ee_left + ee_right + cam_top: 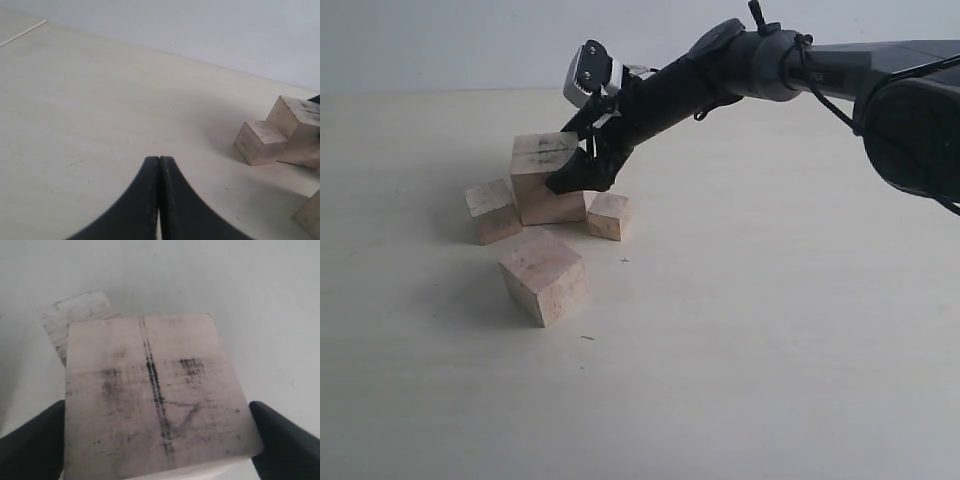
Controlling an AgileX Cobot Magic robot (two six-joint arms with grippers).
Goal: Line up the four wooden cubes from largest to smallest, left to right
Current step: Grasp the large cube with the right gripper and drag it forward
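Early in the job, by the look of it: no row yet, only a huddle left of centre on the light wood-grain tabletop [770,350].

Grips the largest cube [552,205], pale raw wood with a groove line and dark scribbles on top, in the right gripper [157,410]. Black fingers [35,440] set against two opposite flanks, clamped on the wood rather than standing off it, as far as the right wrist view shows. Cannot tell whether raised off the tabletop or resting on it.

Touching that block's left flank: a mid-small cube [495,211] of the same pale wood. Just beside its lower right corner, perhaps touching: the smallest cube [608,216], judged so by eye. In front of all three and apart from them: the second-largest cube [544,280], pale wood again, turned corner-on toward the exterior camera.

Holds the left gripper [159,162] with its dark fingers pressed together on nothing, high over bare tabletop off to one side of the huddle. Not visible in the exterior view.

Nothing sorted so far. Reading left to right gives mid-small, largest, smallest, with the second-largest out of line in front. Probably the first step in hand: carrying the big block to the left end. Left to do after that: second-largest next to it, then mid-small, then smallest, all on one line. Worth watching for a nudge to the two small neighbours on the way out, both sitting so tight against the gripped block.
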